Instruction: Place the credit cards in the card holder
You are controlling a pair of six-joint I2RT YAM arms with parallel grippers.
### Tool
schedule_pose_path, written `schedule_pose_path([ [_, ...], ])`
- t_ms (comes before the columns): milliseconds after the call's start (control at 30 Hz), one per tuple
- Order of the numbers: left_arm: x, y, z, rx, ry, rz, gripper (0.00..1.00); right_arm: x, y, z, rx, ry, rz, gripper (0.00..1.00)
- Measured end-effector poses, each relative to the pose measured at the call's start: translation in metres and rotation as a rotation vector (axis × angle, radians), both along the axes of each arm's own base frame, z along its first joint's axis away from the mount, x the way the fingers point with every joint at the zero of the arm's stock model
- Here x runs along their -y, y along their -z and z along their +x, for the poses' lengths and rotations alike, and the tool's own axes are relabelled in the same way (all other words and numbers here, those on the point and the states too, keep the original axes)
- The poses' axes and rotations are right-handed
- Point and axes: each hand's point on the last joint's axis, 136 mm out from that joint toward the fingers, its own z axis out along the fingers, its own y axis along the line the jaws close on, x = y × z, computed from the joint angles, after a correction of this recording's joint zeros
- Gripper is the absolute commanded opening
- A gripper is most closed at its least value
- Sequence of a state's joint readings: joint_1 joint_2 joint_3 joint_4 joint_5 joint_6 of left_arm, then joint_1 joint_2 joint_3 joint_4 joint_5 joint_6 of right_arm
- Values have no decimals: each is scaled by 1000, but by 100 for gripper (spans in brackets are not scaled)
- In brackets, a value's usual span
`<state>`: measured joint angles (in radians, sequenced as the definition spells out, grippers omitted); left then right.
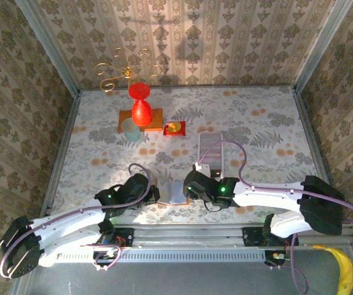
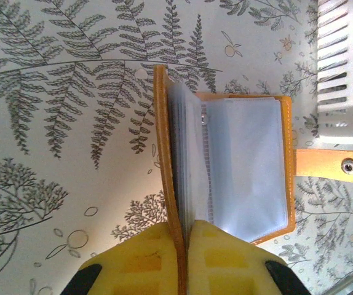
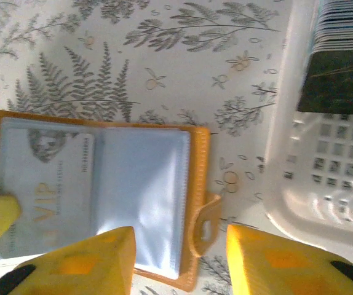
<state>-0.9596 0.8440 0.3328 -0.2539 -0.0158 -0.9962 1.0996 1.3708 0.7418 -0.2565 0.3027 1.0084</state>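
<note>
The card holder (image 3: 103, 184) lay open just beside the white basket (image 3: 312, 190), looking light and floppy with slippery pockets, best held by its stiff cover, which the left gripper (image 2: 186, 258) pinched tight while the right gripper (image 3: 179, 243) hung with jaws apart, empty.

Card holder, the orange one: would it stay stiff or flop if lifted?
Probably floppy: the card holder lies open like a booklet, its clear sleeves fanning loosely, so they'd likely swing. It looks thin, so probably light. The left gripper pinches one cover; the other half may sag.
</note>
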Motion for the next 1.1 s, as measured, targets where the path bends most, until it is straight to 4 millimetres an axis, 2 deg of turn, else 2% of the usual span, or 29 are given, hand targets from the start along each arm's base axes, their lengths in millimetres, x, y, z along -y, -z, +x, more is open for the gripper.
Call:
schedule_pose_path([
  [167, -7, 0, 0, 0, 5, 51, 0, 4, -7, 4, 5, -8, -36, 48],
  [333, -9, 0, 0, -1, 6, 61, 0, -3, -8, 6, 3, -32, -38, 48],
  [600, -9, 0, -1, -1, 7, 61, 0, -9, 18, -1, -69, -76, -89, 24],
  [867, -9, 1, -1, -1, 6, 62, 0, -12, 18, 0, -67, -74, -79, 10],
  [967, -9, 1, -1, -1, 6, 62, 1, -13, 17, 0, -65, -73, -74, 0],
  [1100, -10, 0, -1, -1, 6, 61, 4, -14, 17, 0, -65, -71, -68, 0],
])
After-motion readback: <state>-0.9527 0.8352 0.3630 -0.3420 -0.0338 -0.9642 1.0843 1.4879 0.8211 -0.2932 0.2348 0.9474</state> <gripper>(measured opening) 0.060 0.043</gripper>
